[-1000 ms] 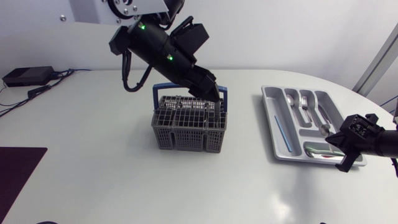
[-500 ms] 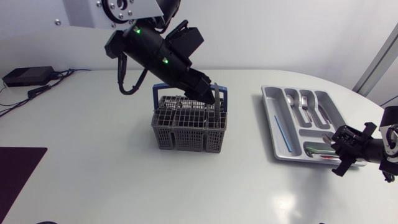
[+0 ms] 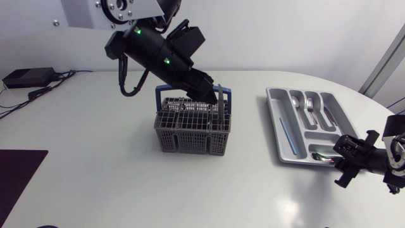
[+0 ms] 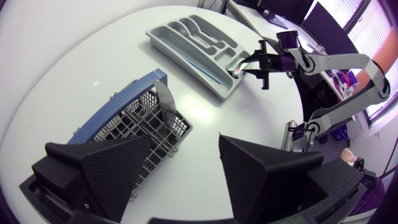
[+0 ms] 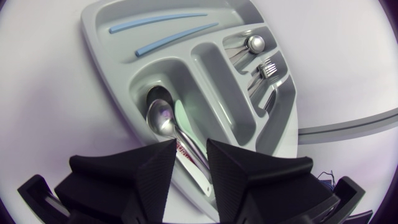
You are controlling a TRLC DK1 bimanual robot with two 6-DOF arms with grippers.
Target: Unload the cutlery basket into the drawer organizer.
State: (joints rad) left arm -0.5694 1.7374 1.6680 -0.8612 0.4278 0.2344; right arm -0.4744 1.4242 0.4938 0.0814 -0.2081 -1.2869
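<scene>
Standing on white table (image 3: 95, 183): cutlery basket (image 3: 192, 126), drawer organizer (image 3: 274, 114) apart.

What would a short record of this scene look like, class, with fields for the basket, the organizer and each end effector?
Basket: grey cutlery basket, blue handle, mid-table; one metal piece stands in it.
Organizer: grey drawer organizer to its right, holding a spoon, forks, blue sticks.
Left end effector: open, above the basket.
Right end effector: open, at the organizer's near end, over the spoon.

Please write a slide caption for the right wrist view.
Right gripper open at the edge of the drawer organizer, a spoon lying in the nearest compartment.
</scene>
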